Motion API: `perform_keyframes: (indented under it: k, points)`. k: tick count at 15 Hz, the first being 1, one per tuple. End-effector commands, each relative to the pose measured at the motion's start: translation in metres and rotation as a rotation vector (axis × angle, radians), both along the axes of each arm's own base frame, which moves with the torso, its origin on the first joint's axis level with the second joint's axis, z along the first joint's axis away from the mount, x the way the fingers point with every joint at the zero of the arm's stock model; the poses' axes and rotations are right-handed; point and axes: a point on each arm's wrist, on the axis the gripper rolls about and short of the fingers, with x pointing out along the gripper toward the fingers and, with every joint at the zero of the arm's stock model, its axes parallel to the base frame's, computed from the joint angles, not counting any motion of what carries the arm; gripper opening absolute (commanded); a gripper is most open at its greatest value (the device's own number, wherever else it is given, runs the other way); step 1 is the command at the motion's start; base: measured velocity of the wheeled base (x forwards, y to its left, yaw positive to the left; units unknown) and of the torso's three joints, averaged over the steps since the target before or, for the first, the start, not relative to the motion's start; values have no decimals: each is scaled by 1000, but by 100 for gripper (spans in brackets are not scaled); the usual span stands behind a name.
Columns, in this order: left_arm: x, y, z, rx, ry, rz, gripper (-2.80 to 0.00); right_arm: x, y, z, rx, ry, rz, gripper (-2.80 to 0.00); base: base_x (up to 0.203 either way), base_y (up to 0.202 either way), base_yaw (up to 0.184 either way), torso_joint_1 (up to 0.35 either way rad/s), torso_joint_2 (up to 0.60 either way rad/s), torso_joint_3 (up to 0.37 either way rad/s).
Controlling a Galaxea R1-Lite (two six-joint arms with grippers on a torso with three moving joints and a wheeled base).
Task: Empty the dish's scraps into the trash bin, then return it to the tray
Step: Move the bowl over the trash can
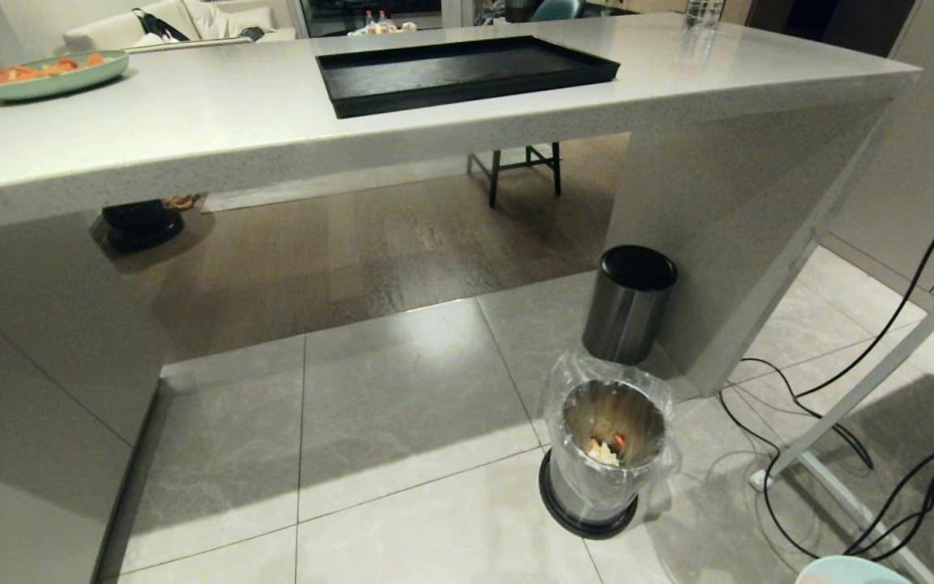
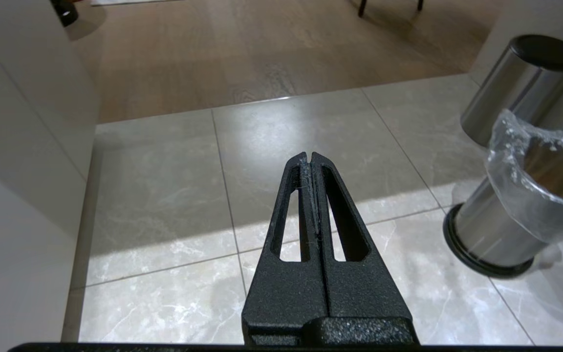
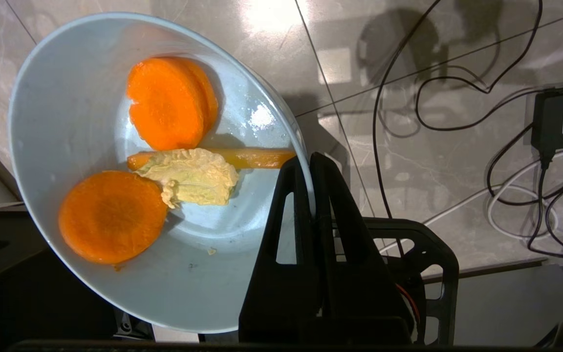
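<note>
My right gripper is shut on the rim of the dish, a light-blue bowl held over the floor tiles. The scraps lie inside it: two round carrot slices, an orange strip and a pale cabbage bit. In the head view only an edge of the dish shows, at the bottom right. The trash bin, steel with a clear bag, stands on the floor with a few bits at its bottom. The black tray lies bare on the counter. My left gripper is shut and empty, held well back from the trash bin.
A black-lidded steel cylinder stands just behind the bin, against the counter's leg. A green plate with food sits at the counter's far left. Black cables and a white stand leg cross the floor right of the bin.
</note>
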Motion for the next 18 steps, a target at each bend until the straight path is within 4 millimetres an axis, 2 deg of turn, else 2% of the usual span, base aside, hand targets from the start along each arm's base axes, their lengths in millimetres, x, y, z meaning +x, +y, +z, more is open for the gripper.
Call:
perform_keyframes:
  k: [1,18]
  points:
    - [0,0,0,-1,1,1,-280,0,0,0,1,1,2,-280,0,0,0,0,0,0]
    - [0,0,0,-2,2,-4,-280,-2,-1,-3,0,13,-4,-280,0,0,0,0,0,-4]
